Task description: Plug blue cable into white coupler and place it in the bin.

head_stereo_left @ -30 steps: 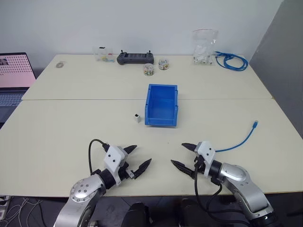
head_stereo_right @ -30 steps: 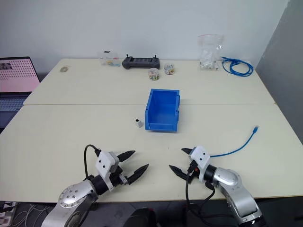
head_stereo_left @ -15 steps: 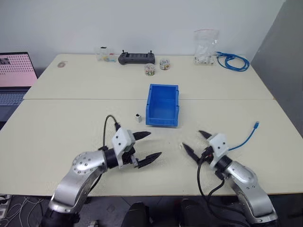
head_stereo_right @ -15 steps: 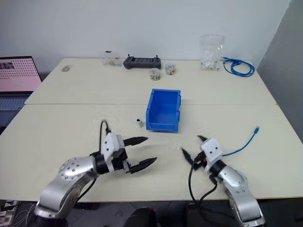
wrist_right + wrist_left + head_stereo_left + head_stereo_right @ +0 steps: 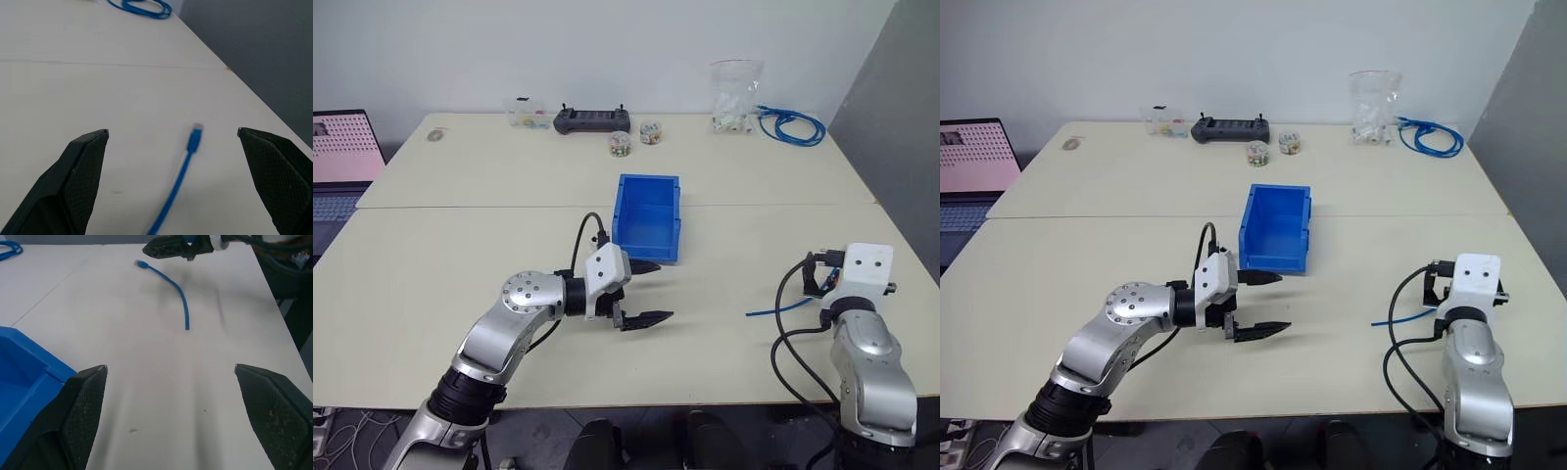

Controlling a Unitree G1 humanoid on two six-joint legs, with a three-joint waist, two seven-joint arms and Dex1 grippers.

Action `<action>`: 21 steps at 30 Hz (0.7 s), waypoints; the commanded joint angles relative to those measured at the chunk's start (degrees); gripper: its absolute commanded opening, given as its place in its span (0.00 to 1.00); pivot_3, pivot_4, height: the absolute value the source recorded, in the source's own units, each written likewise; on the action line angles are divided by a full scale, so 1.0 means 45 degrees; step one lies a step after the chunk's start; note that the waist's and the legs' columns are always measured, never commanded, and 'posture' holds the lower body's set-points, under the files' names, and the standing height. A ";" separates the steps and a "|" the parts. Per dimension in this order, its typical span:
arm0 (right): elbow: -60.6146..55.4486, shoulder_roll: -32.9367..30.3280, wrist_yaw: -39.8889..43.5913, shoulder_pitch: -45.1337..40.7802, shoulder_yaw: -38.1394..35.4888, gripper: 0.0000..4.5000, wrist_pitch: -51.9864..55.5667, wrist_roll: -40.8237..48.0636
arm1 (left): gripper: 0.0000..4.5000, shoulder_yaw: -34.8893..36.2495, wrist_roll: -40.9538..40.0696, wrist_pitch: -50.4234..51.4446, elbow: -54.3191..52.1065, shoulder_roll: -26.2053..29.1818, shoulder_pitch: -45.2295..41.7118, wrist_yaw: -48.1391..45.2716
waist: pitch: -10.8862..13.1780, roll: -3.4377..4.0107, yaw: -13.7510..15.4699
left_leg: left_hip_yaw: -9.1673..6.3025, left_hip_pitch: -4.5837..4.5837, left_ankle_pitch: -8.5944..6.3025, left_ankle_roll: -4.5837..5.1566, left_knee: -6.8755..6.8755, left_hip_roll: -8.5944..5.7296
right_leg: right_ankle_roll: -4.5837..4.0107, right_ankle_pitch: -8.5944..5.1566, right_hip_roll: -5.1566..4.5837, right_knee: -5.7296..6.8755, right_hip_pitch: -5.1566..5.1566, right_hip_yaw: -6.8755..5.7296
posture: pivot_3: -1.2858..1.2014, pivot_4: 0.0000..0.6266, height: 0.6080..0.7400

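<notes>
The blue bin stands at the table's middle, its low front toward me. My left gripper hovers just in front of that low side, pointing right, fingers spread open and empty; the bin's corner sits beside one finger. The blue cable lies loose on the right of the table. In the right wrist view the cable's clear plug lies ahead, between the wide-open fingers of my right gripper. The right gripper holds nothing. The white coupler is hidden.
Along the far edge sit a coiled blue cable bundle, a plastic bag, a black controller, two small jars and a clear box. A laptop is at the far left. A grey partition borders the right.
My left gripper has moved forward and right, up to the bin's front. My right gripper has swung out to the right and turned to face along the cable. Both stay open.
</notes>
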 commanded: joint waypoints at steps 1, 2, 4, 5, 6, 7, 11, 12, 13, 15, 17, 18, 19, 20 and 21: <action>0.0551 -0.0063 -0.0159 -0.0518 -0.0622 1.00 0.0603 0.0212 | 0.97 -0.0147 0.0120 -0.0418 -0.0090 -0.0227 -0.0085 -0.0081 | 0.0000 0.0001 -0.0005 | -0.0001 0.0000 0.0000 0.0001 0.0000 0.0000 | 0.0000 0.0000 0.0000 0.0000 0.0000 -0.0001 | 0.52 0.24 1.00; 0.0772 -0.0019 -0.0148 -0.0643 -0.0780 1.00 0.0759 0.0336 | 0.97 -0.0191 0.0158 -0.0449 -0.0099 -0.0280 -0.0063 -0.0061 | 0.0000 0.0001 -0.0005 | 0.0002 0.0000 0.0000 0.0001 0.0001 0.0000 | 0.0000 0.0000 0.0000 0.0000 0.0000 0.0001 | 0.52 0.24 1.00; 0.1120 -0.0085 -0.0050 -0.0818 -0.0886 1.00 0.0911 0.0440 | 0.97 -0.0268 0.0227 -0.0521 -0.0124 -0.0347 -0.0006 -0.0030 | 0.0000 0.0002 -0.0011 | 0.0003 0.0001 0.0000 0.0002 0.0001 0.0000 | 0.0000 0.0000 0.0000 0.0002 0.0000 0.0001 | 0.52 0.24 1.00; 0.1263 -0.0132 -0.0005 -0.0898 -0.0888 1.00 0.0967 0.0470 | 0.97 -0.0279 0.0244 -0.0551 -0.0126 -0.0363 0.0024 -0.0023 | 0.0000 0.0002 -0.0011 | 0.0002 0.0001 -0.0001 0.0002 0.0001 0.0001 | 0.0000 0.0000 0.0001 0.0002 0.0000 0.0000 | 0.52 0.24 1.00; 0.1421 -0.0165 0.0036 -0.0988 -0.0907 1.00 0.1041 0.0526 | 0.97 -0.0287 0.0273 -0.0594 -0.0122 -0.0379 0.0066 -0.0009 | 0.0000 0.0002 -0.0011 | 0.0002 0.0000 -0.0001 0.0002 0.0000 0.0001 | 0.0000 0.0001 0.0001 0.0002 0.0000 0.0000 | 0.52 0.24 1.00; 0.1521 -0.0181 0.0057 -0.1050 -0.0926 1.00 0.1096 0.0573 | 0.97 -0.0288 0.0299 -0.0625 -0.0117 -0.0393 0.0094 -0.0003 | 0.0000 0.0002 -0.0016 | 0.0002 0.0000 -0.0001 0.0003 0.0000 0.0000 | 0.0000 0.0000 0.0001 0.0001 0.0000 0.0000 | 0.52 0.24 1.00; 0.2012 -0.0260 0.0085 -0.1346 -0.1097 0.96 0.1257 0.0812 | 0.99 -0.0306 0.0439 -0.0761 -0.0140 -0.0488 0.0273 0.0043 | -0.0001 0.0006 -0.0020 | 0.0004 0.0000 -0.0001 0.0003 0.0000 0.0000 | 0.0000 0.0000 0.0001 0.0001 0.0000 0.0001 | 0.52 0.24 1.00; 0.2192 -0.0288 0.0088 -0.1447 -0.1192 0.92 0.1290 0.0864 | 1.00 -0.0318 0.0471 -0.0785 -0.0149 -0.0521 0.0317 0.0061 | -0.0001 0.0006 -0.0020 | 0.0005 0.0000 -0.0001 0.0003 0.0000 0.0000 | 0.0000 0.0000 0.0001 0.0001 0.0000 0.0002 | 0.52 0.24 1.00; 0.2386 -0.0306 0.0064 -0.1544 -0.1323 0.88 0.1307 0.0919 | 1.00 -0.0334 0.0511 -0.0829 -0.0157 -0.0548 0.0380 0.0080 | -0.0001 0.0006 -0.0018 | 0.0004 0.0000 -0.0001 0.0004 0.0001 0.0000 | 0.0000 0.0000 0.0001 0.0001 0.0000 0.0001 | 0.52 0.24 1.00; 0.2781 -0.0360 0.0021 -0.1745 -0.1627 0.76 0.1330 0.1057 | 1.00 -0.0384 0.0605 -0.0903 -0.0138 -0.0614 0.0443 0.0113 | -0.0001 0.0006 -0.0017 | 0.0005 -0.0001 -0.0001 0.0003 0.0001 -0.0001 | 0.0000 0.0001 0.0001 0.0001 0.0000 0.0002 | 0.52 0.24 1.00; 0.3005 -0.0439 0.0006 -0.1846 -0.1761 0.63 0.1312 0.1157 | 1.00 -0.0395 0.0676 -0.0970 -0.0096 -0.0651 0.0461 0.0111 | -0.0001 0.0006 -0.0012 | 0.0005 -0.0001 -0.0001 0.0004 0.0001 -0.0002 | 0.0000 0.0001 0.0001 0.0001 0.0001 0.0002 | 0.52 0.24 1.00; 0.3107 -0.0440 -0.0023 -0.1912 -0.1883 0.58 0.1336 0.1244 | 1.00 -0.0393 0.0698 -0.0988 -0.0070 -0.0664 0.0456 0.0106 | -0.0001 0.0007 -0.0012 | 0.0005 -0.0002 -0.0001 0.0003 0.0001 -0.0002 | 0.0000 0.0001 0.0001 0.0001 0.0001 0.0001 | 0.52 0.24 1.00; 0.3205 -0.0449 -0.0043 -0.1974 -0.2001 0.52 0.1361 0.1329 | 1.00 -0.0395 0.0724 -0.0998 -0.0049 -0.0683 0.0443 0.0108 | -0.0001 0.0007 -0.0012 | 0.0005 -0.0002 -0.0001 0.0004 0.0001 -0.0003 | 0.0000 0.0001 0.0001 0.0001 0.0000 0.0001 | 0.52 0.24 1.00; 0.3316 -0.0462 -0.0058 -0.2043 -0.2129 0.48 0.1354 0.1421 | 1.00 -0.0399 0.0751 -0.1013 -0.0022 -0.0700 0.0426 0.0108 | -0.0001 0.0007 -0.0011 | 0.0005 -0.0002 -0.0001 0.0004 0.0001 -0.0002 | 0.0000 0.0001 0.0001 0.0001 0.0001 0.0001 | 0.52 0.24 1.00; 0.3420 -0.0492 -0.0057 -0.2105 -0.2243 0.43 0.1345 0.1503 | 1.00 -0.0406 0.0774 -0.1018 -0.0004 -0.0719 0.0407 0.0112 | -0.0002 0.0007 -0.0012 | 0.0005 -0.0002 -0.0001 0.0004 0.0001 -0.0002 | 0.0000 0.0001 0.0001 0.0001 0.0001 0.0002 | 0.52 0.24 1.00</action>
